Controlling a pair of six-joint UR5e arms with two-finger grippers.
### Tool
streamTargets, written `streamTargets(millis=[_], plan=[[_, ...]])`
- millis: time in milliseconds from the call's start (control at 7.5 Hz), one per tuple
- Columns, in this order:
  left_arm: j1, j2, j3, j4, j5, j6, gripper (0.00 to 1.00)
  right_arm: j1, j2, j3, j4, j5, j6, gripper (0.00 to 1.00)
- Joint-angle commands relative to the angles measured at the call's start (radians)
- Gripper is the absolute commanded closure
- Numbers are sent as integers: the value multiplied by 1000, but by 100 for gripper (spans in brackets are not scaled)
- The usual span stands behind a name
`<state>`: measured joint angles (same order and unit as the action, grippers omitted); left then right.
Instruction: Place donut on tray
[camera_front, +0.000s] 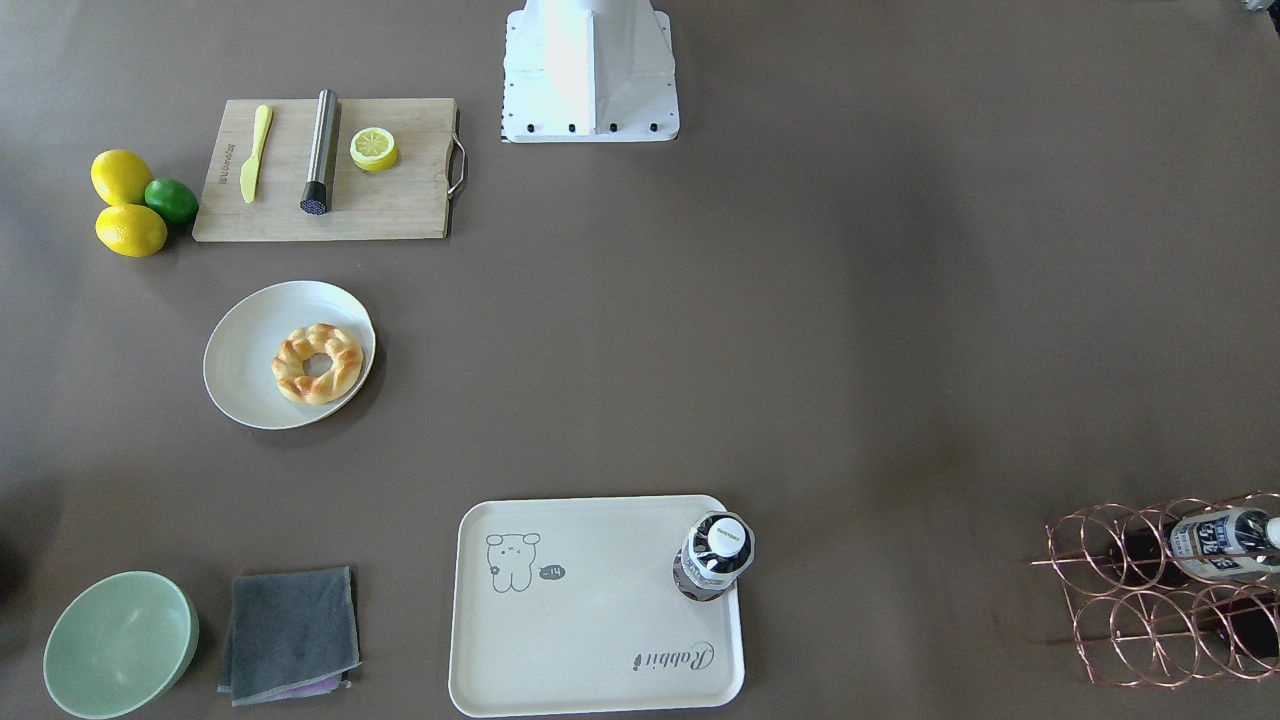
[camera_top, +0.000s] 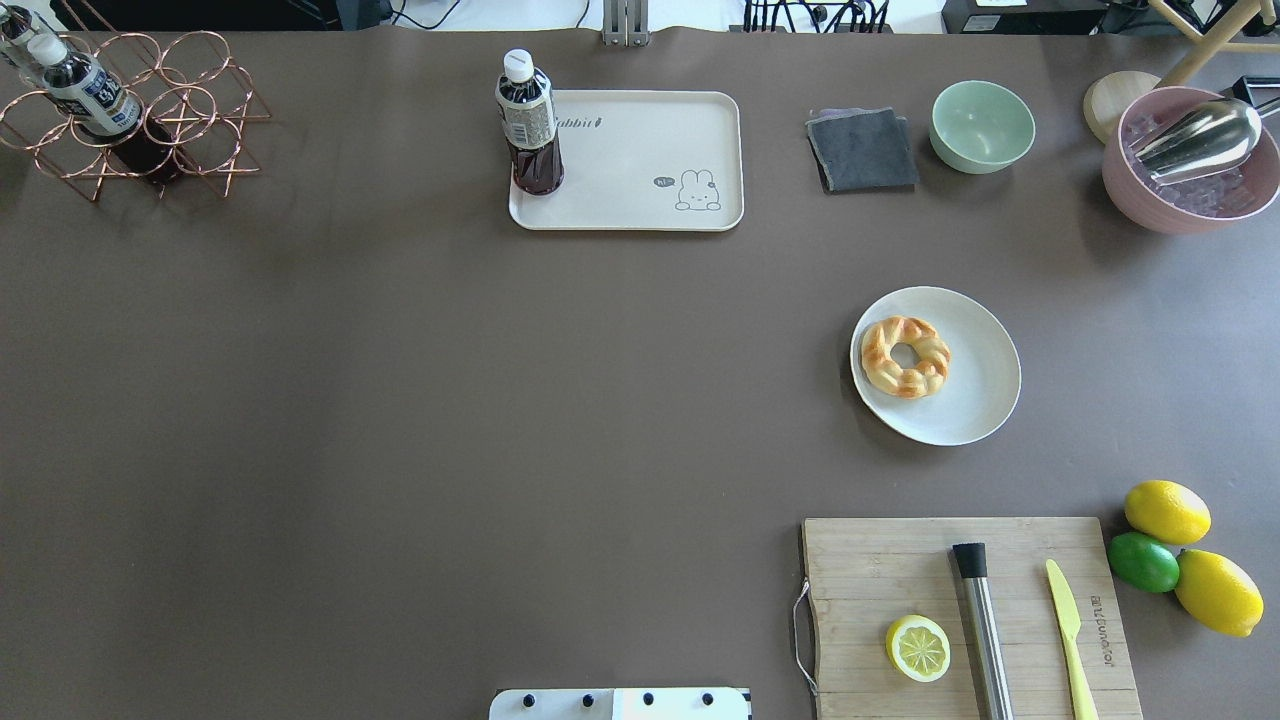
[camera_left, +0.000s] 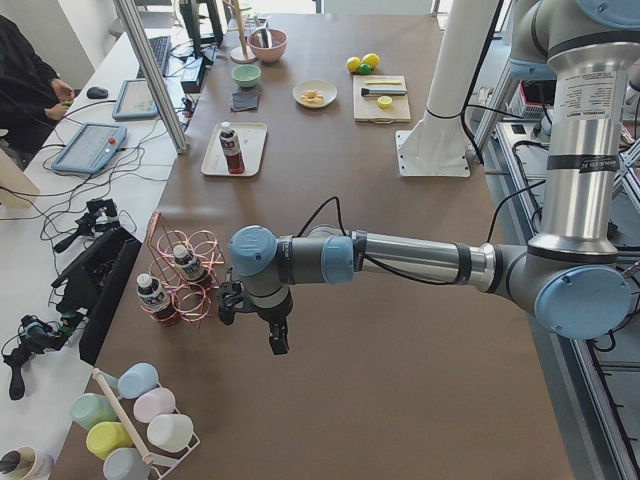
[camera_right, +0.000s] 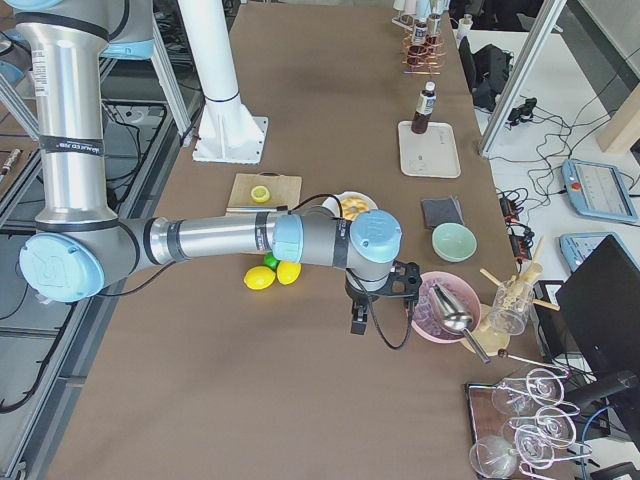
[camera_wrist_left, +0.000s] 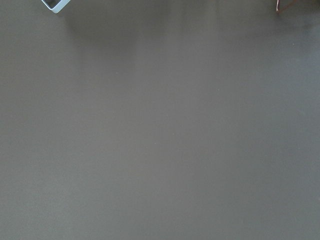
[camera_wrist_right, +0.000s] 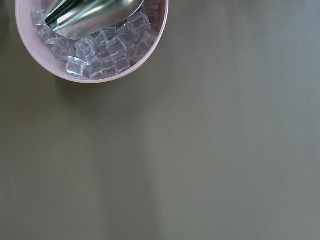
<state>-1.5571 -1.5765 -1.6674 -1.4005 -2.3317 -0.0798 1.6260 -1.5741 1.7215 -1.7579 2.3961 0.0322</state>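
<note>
This is a robotics lab dressed with kitchen props. A grey-and-blue industrial arm (camera_left: 400, 258) reaches over a brown-covered table (camera_top: 400, 400) near a white pedestal (camera_left: 432, 120). A donut (camera_top: 905, 357) and lemons (camera_top: 1167, 511) lie staged there. Along the left of the left-side view, a white bench (camera_left: 25, 280) holds cables (camera_left: 55, 212) and teach pendants (camera_left: 88, 148). Aluminium posts (camera_left: 150, 70) stand beside it, and an operator (camera_left: 25, 75) sits at the upper left.

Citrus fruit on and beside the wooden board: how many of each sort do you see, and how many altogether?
Whole yellow lemons: 2
Green lime: 1
Cut lemon half: 1
Total: 4
</note>
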Motion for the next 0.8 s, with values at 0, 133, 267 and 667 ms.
streamTargets(millis=[0,133,267,667], plan=[[0,0,0,0,0,-1,2,0,0,0,0,0,0,0],[0,-2,0,0,0,-1,2,0,0,0,0,0,0,0],[0,-2,0,0,0,-1,2,0,0,0,0,0,0,0],[0,-2,0,0,0,-1,2,-1,17,22,6,-9,61,0]])
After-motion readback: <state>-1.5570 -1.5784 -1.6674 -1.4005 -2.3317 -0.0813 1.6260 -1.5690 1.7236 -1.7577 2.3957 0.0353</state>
